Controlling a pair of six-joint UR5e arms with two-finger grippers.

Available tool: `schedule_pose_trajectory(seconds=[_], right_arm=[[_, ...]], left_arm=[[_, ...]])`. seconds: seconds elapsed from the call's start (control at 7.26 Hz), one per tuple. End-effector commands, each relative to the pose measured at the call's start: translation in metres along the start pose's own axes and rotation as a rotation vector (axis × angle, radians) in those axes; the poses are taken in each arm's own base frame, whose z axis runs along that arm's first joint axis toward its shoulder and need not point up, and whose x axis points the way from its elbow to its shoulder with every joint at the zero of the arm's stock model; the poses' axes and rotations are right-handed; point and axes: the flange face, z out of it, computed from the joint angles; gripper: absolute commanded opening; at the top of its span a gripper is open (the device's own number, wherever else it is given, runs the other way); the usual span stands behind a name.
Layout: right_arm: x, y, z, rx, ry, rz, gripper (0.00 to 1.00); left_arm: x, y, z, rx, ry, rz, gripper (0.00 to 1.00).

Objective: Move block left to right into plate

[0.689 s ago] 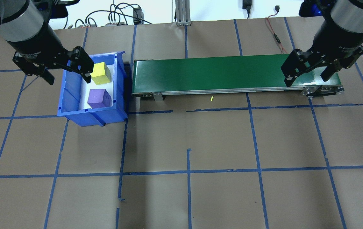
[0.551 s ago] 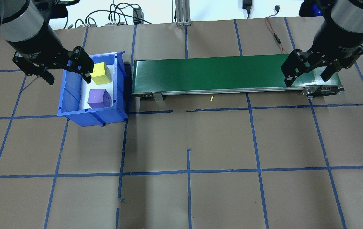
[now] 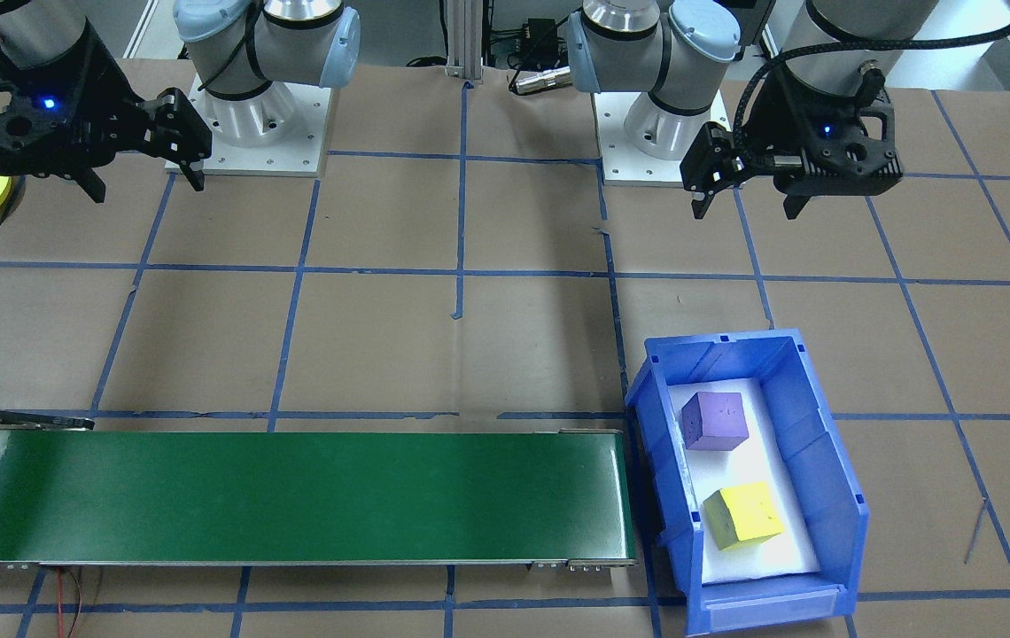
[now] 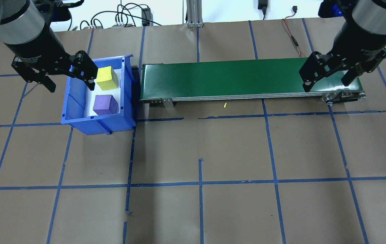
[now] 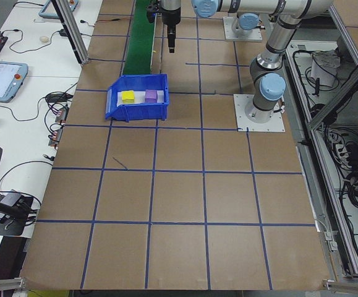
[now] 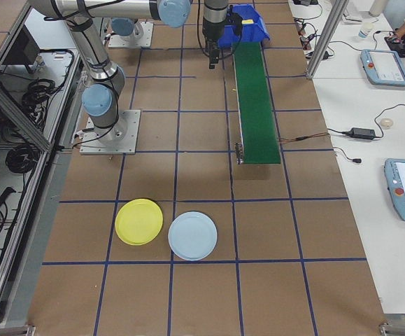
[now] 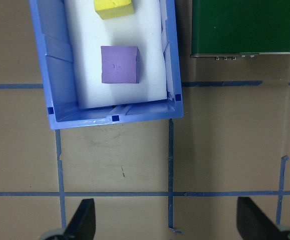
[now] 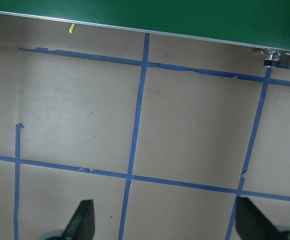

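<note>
Blocks sit untouched in the blue bin (image 4: 78, 101): a purple block (image 4: 105, 105) at the bin's nearer end and a yellow block (image 4: 107, 78) behind it, both on white padding and apart from each other. The left gripper (image 4: 69, 76) hangs above bare table short of the bin with its fingers spread wide and nothing between them; in the left wrist view the bin lies ahead of the fingers, not under them. A descent from this spot would likely bring the fingers down on bare table. Which block is meant is not settled by the task wording; the two are close enough that fingers reaching for one could nudge the other against the bin's side. Just beside the bin's inner wall starts the green conveyor (image 4: 247, 78), which runs away from the bin along the bench. A block dropped off-centre or from height there could roll off the belt's edge. Over bare table beside the conveyor hovers the right gripper (image 4: 328, 76), fingers likewise released and empty; poorly timed, it might miss an arriving block. Farthest from the bin, past the conveyor's far end, lies the yellow plate (image 6: 139, 221), beside a pale blue plate (image 6: 192, 236), so a careless release could land in the wrong dish.
</note>
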Motion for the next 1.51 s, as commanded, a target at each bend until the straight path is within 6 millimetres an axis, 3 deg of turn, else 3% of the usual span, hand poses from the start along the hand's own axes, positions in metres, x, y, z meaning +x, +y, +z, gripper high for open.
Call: schedule_pose_trajectory(seconds=[0.0, 0.28, 0.55, 0.83, 1.1, 1.38], right_arm=[[0.0, 0.0, 0.0, 0.0, 0.0, 0.0, 1.0], [0.0, 0.001, -0.001, 0.001, 0.0, 0.0, 1.0], [-0.001, 0.0, 0.003, -0.006, -0.003, -0.001, 1.0], [-0.001, 0.001, 0.001, -0.001, -0.002, -0.001, 1.0], [-0.001, 0.0, 0.001, -0.001, -0.002, -0.001, 1.0], [-0.001, 0.0, 0.0, 0.0, -0.001, -0.001, 1.0]], left_arm=[[-0.013, -0.04, 0.023, 0.013, 0.001, 0.033, 1.0], [-0.038, -0.128, 0.084, 0.031, 0.033, 0.062, 1.0], [-0.053, -0.164, 0.155, 0.017, 0.034, 0.083, 1.0], [-0.069, -0.164, 0.198, -0.048, 0.05, 0.134, 0.99], [-0.064, -0.149, 0.247, -0.033, 0.053, 0.128, 0.98], [-0.063, -0.144, 0.267, -0.069, 0.063, 0.128, 0.96]])
